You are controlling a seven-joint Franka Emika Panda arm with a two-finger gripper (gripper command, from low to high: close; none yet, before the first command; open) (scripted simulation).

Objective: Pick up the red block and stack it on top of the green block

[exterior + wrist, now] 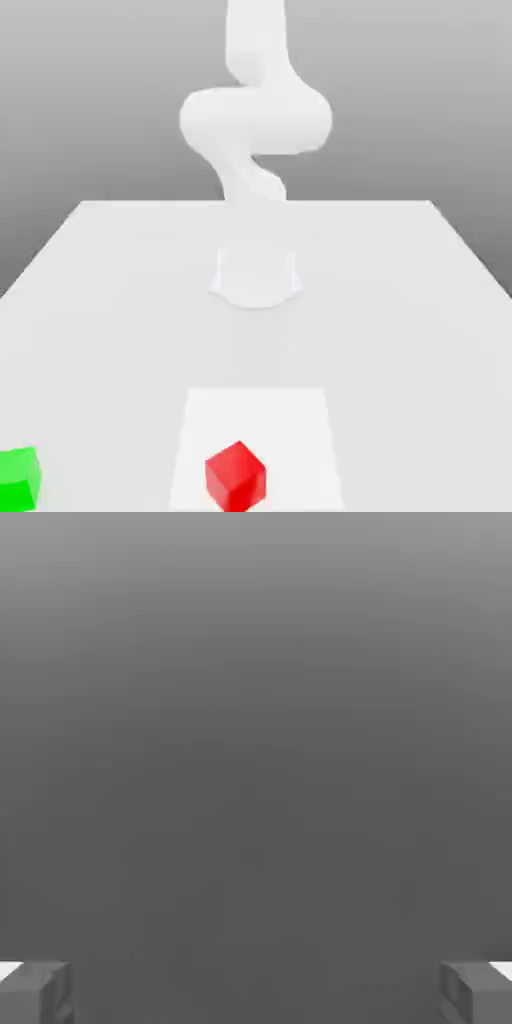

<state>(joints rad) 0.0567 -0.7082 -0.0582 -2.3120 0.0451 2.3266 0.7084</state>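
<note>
A: Exterior view first: where did the red block point(236, 476) sit?

B: On the near part of the white worktop point(400, 300), resting on a paler square patch point(290, 420), one corner turned toward the camera. The green block point(18, 478) lay well apart from it, at the exterior view's left, cut off by the frame edge, also at the near side.

A: And the arm?

B: The white arm point(255, 120) rose from its round base point(256, 277) at the middle of the worktop, farther back than both blocks, bending above it.

A: What about the pincer point(256, 992)?

B: In the hand view its two grey fingertips point(35, 992) stood spread wide apart, with nothing between them, only a plain grey background behind.
</note>
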